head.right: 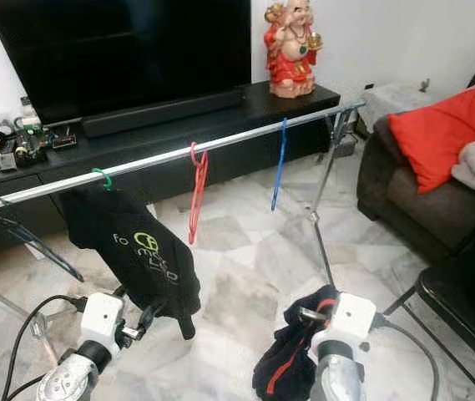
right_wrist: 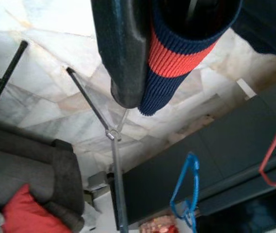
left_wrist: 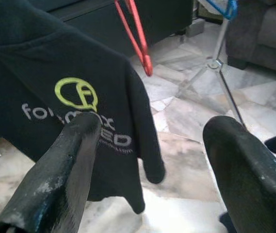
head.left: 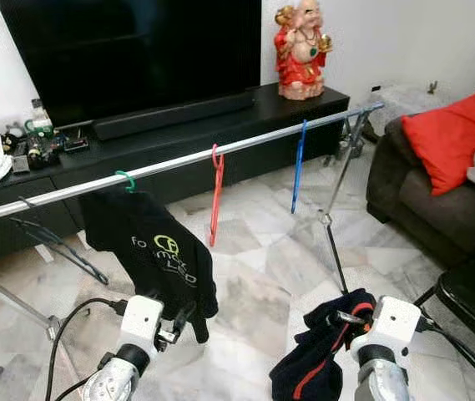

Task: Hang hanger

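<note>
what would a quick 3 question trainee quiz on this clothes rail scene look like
1. True or false: the black t-shirt hangs from the rail on a green hanger.
2. Which empty hanger hangs nearer the statue: A red hanger, B blue hanger?
3. Fill in: the right gripper holds a navy and ____ garment.

Key: 1 true; 2 B; 3 red

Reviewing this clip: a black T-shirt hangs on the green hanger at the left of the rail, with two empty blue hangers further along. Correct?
Not quite. Along the silver metal rail, past the black printed T-shirt on the green plastic hanger, one empty hanger is red and the other blue, as the left eye view shows.
</note>
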Tool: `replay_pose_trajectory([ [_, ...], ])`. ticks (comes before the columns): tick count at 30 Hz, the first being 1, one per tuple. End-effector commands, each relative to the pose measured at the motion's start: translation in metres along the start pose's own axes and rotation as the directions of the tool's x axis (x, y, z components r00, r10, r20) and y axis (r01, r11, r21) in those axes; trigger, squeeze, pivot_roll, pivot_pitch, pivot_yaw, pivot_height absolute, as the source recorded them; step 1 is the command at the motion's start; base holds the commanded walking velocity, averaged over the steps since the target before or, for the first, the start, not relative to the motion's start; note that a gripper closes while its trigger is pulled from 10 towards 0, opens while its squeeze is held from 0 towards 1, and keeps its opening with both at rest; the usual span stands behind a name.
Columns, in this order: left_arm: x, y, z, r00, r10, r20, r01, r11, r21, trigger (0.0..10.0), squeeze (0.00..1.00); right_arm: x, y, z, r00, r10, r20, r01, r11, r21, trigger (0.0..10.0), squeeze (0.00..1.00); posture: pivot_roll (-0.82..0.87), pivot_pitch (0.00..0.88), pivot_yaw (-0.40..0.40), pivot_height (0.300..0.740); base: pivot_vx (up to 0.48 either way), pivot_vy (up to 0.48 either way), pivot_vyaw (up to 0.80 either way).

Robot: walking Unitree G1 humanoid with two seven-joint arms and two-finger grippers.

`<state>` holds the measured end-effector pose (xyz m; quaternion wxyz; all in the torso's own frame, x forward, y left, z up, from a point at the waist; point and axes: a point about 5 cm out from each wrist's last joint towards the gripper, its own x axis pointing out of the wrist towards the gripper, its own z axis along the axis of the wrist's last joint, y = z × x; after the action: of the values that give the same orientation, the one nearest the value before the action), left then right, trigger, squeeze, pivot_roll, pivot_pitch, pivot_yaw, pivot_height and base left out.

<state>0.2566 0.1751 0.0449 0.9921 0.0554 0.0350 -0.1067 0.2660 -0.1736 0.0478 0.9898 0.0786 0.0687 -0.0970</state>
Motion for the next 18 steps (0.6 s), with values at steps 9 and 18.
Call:
replay_pose_trajectory([
  [9,0.0016,-0.0029,-0.0001,1.0,-0.008,-0.005,0.008,1.0,-0.009,10.0,0.0,0.0005,-0.007,0.002,1.0,-0.016,0.014,0.016,1.0,-0.017,10.0,0.0,0.05,0.028,0.048,0.74,0.326,0.0,0.0],
  [18,0.0019,-0.0014,0.0012,1.0,0.0,-0.001,0.0,1.0,-0.009,10.0,0.0,0.0011,-0.0061,0.0024,1.0,-0.008,0.017,0.009,1.0,-0.02,10.0,0.0,0.05,0.033,0.046,0.74,0.329,0.0,0.0],
])
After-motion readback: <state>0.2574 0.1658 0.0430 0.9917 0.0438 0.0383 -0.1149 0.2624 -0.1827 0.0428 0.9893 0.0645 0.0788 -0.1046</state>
